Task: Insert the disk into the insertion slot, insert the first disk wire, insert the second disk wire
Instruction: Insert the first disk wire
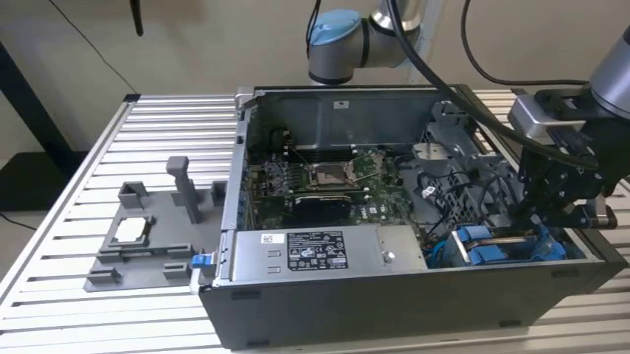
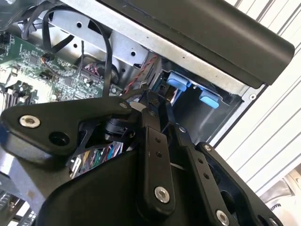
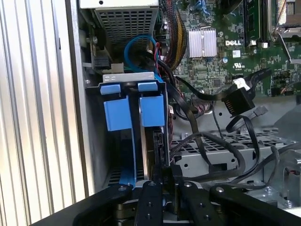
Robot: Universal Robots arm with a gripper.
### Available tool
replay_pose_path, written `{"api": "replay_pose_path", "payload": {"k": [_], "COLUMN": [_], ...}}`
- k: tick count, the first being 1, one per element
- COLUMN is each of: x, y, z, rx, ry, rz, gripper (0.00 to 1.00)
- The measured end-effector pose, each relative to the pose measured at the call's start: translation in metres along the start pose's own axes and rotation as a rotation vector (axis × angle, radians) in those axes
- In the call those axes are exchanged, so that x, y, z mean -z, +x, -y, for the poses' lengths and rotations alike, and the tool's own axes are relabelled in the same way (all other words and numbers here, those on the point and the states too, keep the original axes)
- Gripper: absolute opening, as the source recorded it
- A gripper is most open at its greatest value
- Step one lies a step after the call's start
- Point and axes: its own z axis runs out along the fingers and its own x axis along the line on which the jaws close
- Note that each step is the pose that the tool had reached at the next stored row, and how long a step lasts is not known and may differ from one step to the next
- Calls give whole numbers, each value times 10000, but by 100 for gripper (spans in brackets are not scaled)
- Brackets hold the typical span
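- Black metal two-finger pincer (image 2: 149, 98) up close in the second wrist view: fingers drawn together at the tips. Cannot tell whether anything sits between them.
- First wrist view: flat silver-grey disk in its bright blue plastic carrier (image 3: 151, 113) sits on edge inside the grey metal insertion slot (image 3: 127, 76), straight ahead of the pincer. Black wires (image 3: 202, 141) loop loose beside it.
- Exterior view: pincer hangs inside the open dark grey computer case (image 1: 394, 302), just above the slot. Judgement: disk step done, wire steps unconfirmed.

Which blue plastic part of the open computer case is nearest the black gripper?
The blue plastic fittings of the grey metal drive bay, at the exterior view's right beside the gripper. The small blue tab sits at the case's near left corner.
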Motion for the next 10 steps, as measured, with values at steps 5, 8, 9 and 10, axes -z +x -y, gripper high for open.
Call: {"api": "replay_pose_path", "payload": {"k": [5, 8, 9, 10], "x": [-3, -3, -2, -3], "y": [-1, -1, -1, -2], "z": [-1, -11, -13, -14], "rx": [-6, -7, -5, 1], "ry": [0, 0, 0, 0], "rz": [8, 8, 6, 6], "gripper": [19, 19, 19, 19]}}
